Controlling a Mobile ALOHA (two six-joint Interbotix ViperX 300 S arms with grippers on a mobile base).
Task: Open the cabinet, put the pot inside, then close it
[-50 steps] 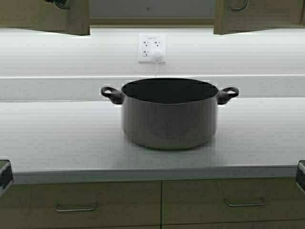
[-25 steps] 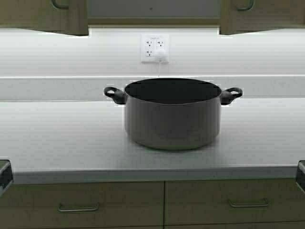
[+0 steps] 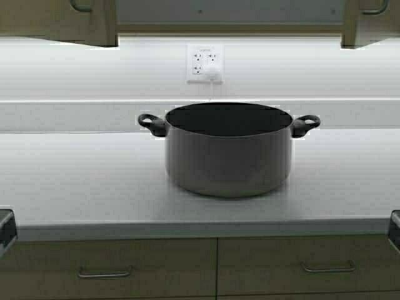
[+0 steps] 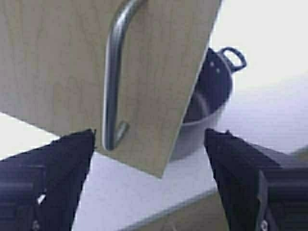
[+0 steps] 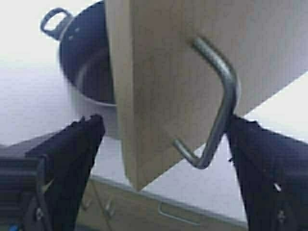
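The grey pot stands upright on the white counter, dark inside, a black loop handle on each side. Above it the cabinet stands open: its left door and right door are swung out and the grey interior shows. My left gripper is open at the left door's lower corner, its metal handle between the jaws, not gripped. My right gripper is open round the right door's corner, one finger against its handle. Both wrist views show the pot below.
A white wall outlet with a plug sits behind the pot. Below the counter is the tan base unit with horizontal drawer handles. Dark robot parts show at the left and right edges.
The right cabinet door has swung much farther out to the right. The whole scene has shifted slightly right, so the robot has moved a little.
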